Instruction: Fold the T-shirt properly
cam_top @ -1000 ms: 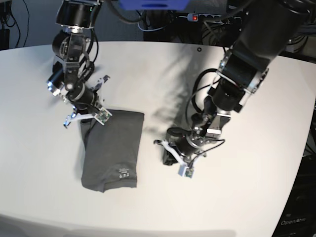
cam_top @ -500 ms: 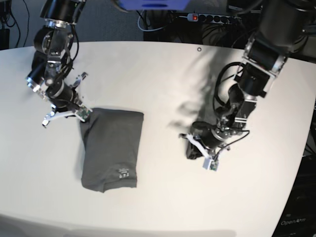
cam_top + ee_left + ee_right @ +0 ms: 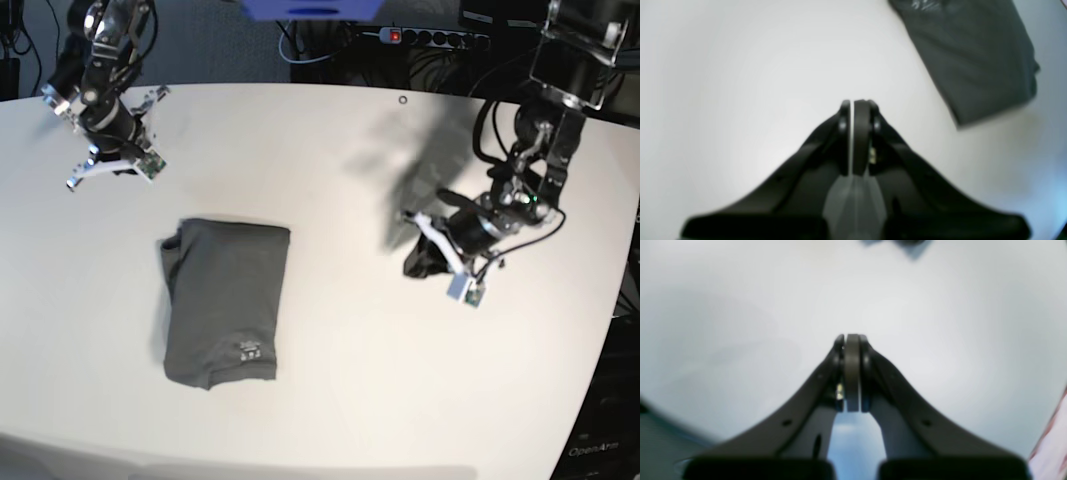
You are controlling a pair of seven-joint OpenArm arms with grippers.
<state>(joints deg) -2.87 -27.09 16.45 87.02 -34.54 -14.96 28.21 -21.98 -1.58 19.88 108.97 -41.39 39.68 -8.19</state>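
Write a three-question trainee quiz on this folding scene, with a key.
1. True or false: the left gripper is clamped on the T-shirt.
2. Which describes the T-shirt? A) spread flat with sleeves out B) folded into a compact rectangle C) hanging off the table edge
3. Fill in: the right gripper has its jaws ____.

Key: 1 false: it is shut on nothing, away from the cloth. 2 B. 3 shut.

A white table (image 3: 330, 150) with a rounded edge fills the view. A dark grey T-shirt (image 3: 222, 300) lies folded on it, left of centre, its small white label mark near the front.
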